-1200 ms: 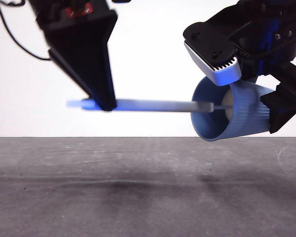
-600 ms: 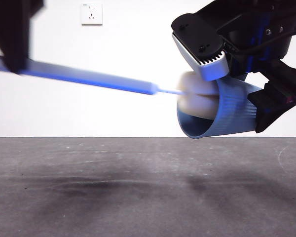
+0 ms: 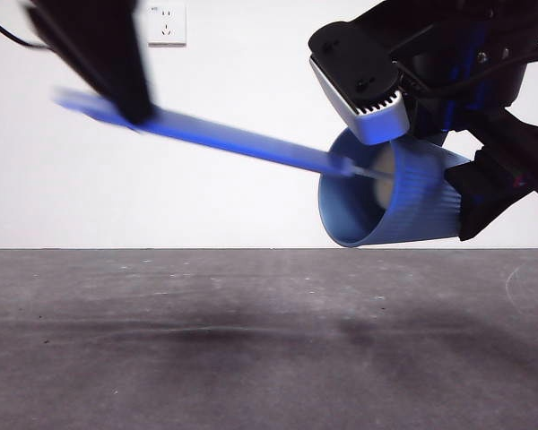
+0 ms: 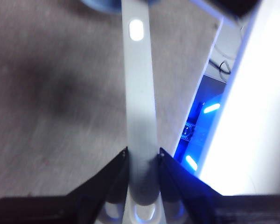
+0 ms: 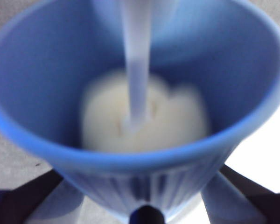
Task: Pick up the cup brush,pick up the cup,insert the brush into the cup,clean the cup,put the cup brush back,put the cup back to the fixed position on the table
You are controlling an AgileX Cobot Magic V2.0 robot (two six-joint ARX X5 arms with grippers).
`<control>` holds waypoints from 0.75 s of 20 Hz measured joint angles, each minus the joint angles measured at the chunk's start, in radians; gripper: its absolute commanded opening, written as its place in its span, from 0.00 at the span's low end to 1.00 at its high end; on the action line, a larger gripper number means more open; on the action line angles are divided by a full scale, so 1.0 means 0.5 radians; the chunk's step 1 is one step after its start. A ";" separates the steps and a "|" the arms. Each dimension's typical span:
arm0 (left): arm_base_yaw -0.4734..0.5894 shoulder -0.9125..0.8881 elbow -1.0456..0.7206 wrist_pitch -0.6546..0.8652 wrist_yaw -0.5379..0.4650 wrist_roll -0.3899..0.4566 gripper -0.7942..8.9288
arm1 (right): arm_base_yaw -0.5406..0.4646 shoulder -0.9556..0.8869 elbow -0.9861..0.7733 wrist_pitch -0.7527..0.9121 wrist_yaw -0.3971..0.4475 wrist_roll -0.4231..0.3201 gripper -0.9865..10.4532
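White wall and dark grey table (image 3: 251,358): scrubbing is under way above the bare surface.

At right, the right gripper (image 5: 144,212) clasps the blue cup (image 3: 403,202) tipped on its side, mouth facing left. The left gripper (image 4: 142,156), upper left, is clamped on the cup brush (image 3: 242,143), its cream sponge head inside the cup. Picking up and inserting look done; finishing the cleaning and returning both items remain.

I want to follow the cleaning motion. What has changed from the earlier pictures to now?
The left gripper pushed the brush back into the cup; half a second ago its sponge was at the rim, now it sits deep inside. The right gripper still holds the cup sideways above the table.
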 measured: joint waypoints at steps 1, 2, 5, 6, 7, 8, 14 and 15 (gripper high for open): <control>0.002 0.074 0.000 0.036 0.040 -0.007 0.07 | -0.011 0.000 0.000 -0.012 0.013 0.000 0.07; 0.003 0.143 0.000 0.082 0.047 -0.009 0.07 | -0.024 0.000 -0.001 -0.024 0.024 0.001 0.07; 0.003 0.241 -0.011 0.111 0.058 -0.022 0.07 | -0.032 0.000 -0.004 -0.036 0.028 0.015 0.07; 0.003 0.237 -0.011 0.111 0.060 -0.027 0.07 | -0.032 0.000 -0.004 -0.034 0.028 0.016 0.07; 0.005 0.224 -0.011 0.105 0.059 -0.028 0.07 | -0.032 0.000 -0.004 -0.034 0.027 0.018 0.07; 0.017 0.209 -0.011 0.082 0.063 -0.028 0.07 | -0.032 0.000 -0.004 -0.030 0.018 0.023 0.07; 0.147 -0.130 -0.010 -0.283 0.009 -0.015 0.07 | -0.070 0.000 -0.004 0.030 -0.056 0.054 0.07; 0.191 -0.253 -0.010 -0.349 0.002 -0.025 0.07 | -0.089 0.000 -0.003 0.037 -0.056 0.079 0.07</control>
